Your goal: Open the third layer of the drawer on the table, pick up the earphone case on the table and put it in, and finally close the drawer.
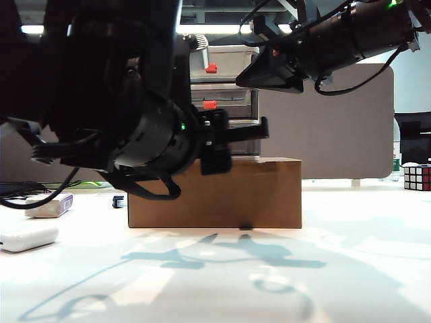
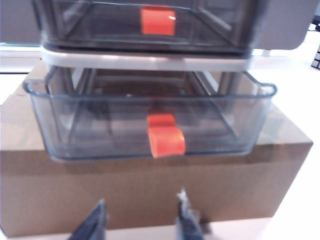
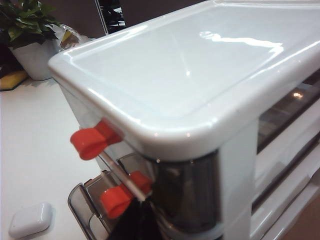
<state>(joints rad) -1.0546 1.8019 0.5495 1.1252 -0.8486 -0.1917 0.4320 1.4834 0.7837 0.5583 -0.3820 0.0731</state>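
Note:
The drawer point(image 1: 232, 94), a white-framed unit, stands on a brown cardboard box point(image 1: 256, 195). In the left wrist view its third layer point(image 2: 100, 125) is pulled out, with its red handle point(image 2: 166, 141) facing my left gripper point(image 2: 140, 222). That gripper is open and empty, a little in front of and below the handle. My right gripper point(image 3: 150, 220) looks shut and rests against the unit's front corner by the second red handle point(image 3: 117, 200). The earphone case point(image 1: 27, 237) lies on the table point(image 1: 350, 269) at the far left. It also shows as a white earphone case point(image 3: 30, 220) in the right wrist view.
A greyish-white block with a purple edge point(image 1: 50, 204) lies behind the case. A Rubik's cube point(image 1: 417, 177) sits at the far right. My left arm point(image 1: 121, 114) fills the left foreground of the exterior view. A potted plant point(image 3: 30, 30) stands far off.

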